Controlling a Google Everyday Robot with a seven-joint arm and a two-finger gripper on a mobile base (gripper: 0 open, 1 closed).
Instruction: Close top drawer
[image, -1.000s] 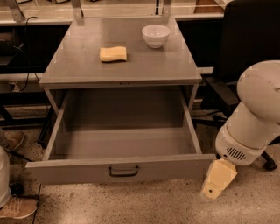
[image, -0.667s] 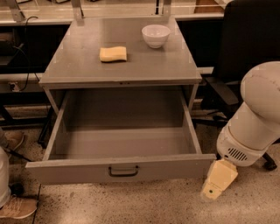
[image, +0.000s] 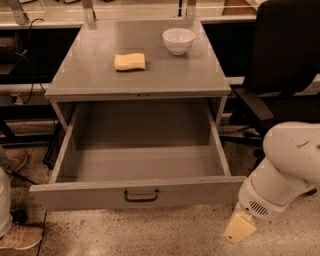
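The top drawer (image: 137, 192) is a wide grey box drawer, pulled far out of the grey cabinet (image: 135, 80) and empty inside. Its front faces me, with a small dark loop handle (image: 141, 196) at centre. My white arm (image: 287, 167) is at the lower right, beside the drawer's right front corner. My gripper (image: 240, 227), with a tan tip, hangs low near the floor, just right of and below the drawer front, apart from it.
A yellow sponge (image: 129, 61) and a white bowl (image: 178, 40) sit on the cabinet top. A black office chair (image: 285, 55) stands at the right. A person's shoes (image: 17, 235) are at the left edge. The floor (image: 150, 232) is speckled.
My arm has dropped lower, and the gripper has moved a little down and left. The drawer has not moved.
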